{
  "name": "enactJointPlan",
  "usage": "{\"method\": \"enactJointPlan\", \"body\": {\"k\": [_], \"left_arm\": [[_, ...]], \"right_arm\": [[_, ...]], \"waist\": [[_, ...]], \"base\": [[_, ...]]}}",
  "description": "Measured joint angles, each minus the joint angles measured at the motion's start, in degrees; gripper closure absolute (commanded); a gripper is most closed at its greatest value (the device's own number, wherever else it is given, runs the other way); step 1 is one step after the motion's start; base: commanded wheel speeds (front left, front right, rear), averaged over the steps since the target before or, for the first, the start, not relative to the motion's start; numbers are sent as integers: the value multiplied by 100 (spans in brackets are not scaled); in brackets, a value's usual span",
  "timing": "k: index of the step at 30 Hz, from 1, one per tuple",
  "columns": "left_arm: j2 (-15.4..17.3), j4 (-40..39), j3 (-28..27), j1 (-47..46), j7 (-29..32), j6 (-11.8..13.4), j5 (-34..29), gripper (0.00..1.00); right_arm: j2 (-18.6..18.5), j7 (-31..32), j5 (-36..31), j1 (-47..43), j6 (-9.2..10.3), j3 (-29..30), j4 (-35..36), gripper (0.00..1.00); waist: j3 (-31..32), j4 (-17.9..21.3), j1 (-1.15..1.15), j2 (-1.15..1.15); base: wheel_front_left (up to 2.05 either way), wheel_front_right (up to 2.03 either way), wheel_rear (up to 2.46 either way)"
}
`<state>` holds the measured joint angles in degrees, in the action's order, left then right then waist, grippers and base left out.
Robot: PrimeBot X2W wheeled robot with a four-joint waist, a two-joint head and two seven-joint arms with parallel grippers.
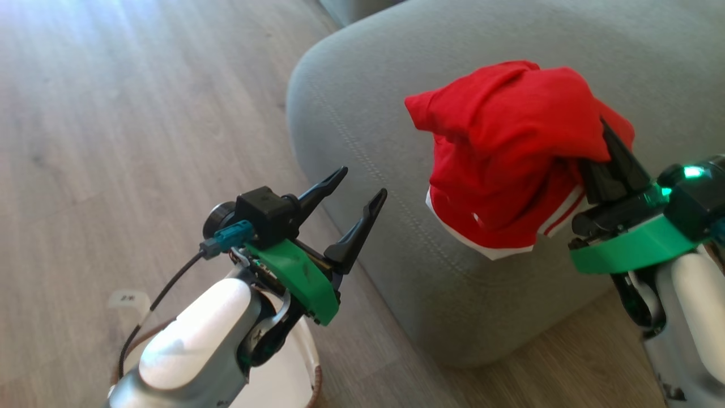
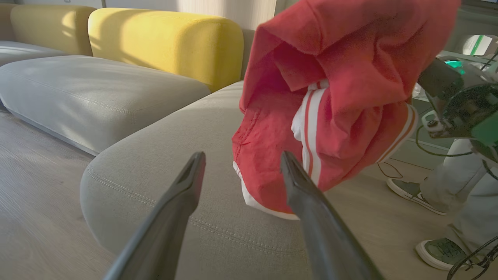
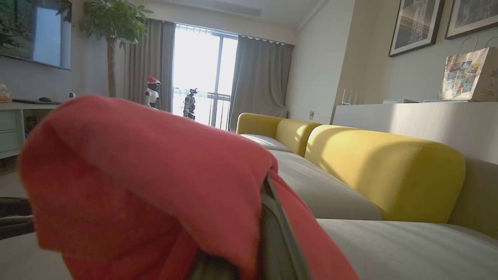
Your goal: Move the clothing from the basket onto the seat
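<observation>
**Clothing aloft over the seat corner**

Right claw (image 1: 612, 153) is clamped on the red clothing (image 1: 510, 153), which drapes over its fingers and hangs above the rounded corner of the grey seat (image 1: 362, 113) — hem low, contact unclear. Left claw (image 1: 362, 181) is spread wide and empty, at the edge of the seat. Release point likely lies further in over the cushion — away from the edge.
</observation>
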<state>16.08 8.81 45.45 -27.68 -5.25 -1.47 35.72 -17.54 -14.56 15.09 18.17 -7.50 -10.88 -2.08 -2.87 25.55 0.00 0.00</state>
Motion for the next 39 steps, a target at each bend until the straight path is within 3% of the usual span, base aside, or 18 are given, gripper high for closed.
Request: {"method": "enactJointPlan", "body": {"k": [6, 14, 20, 39], "left_arm": [[15, 0, 9, -22, -38, 8, -34, 0], [49, -11, 46, -122, -30, 23, -78, 0], [102, -113, 70, -340, 70, -7, -131, 0], [318, -381, 191, -1244, 524, -156, -389, 0]], "right_arm": [[20, 0, -48, -171, 0, 130, 124, 100], [48, 5, -48, -59, 0, 201, 167, 100], [-271, 155, -99, 617, -1, 316, 8, 100], [-1095, 15, 616, 3292, -1, 488, -2091, 100]], "waist": [[-136, 268, 0, 0], [-393, 272, 0, 0], [-676, 131, 0, 0], [-2136, -536, 1, 0]], "base": [[0, 0, 0], [0, 0, 0], [0, 0, 0], [0, 0, 0]]}}
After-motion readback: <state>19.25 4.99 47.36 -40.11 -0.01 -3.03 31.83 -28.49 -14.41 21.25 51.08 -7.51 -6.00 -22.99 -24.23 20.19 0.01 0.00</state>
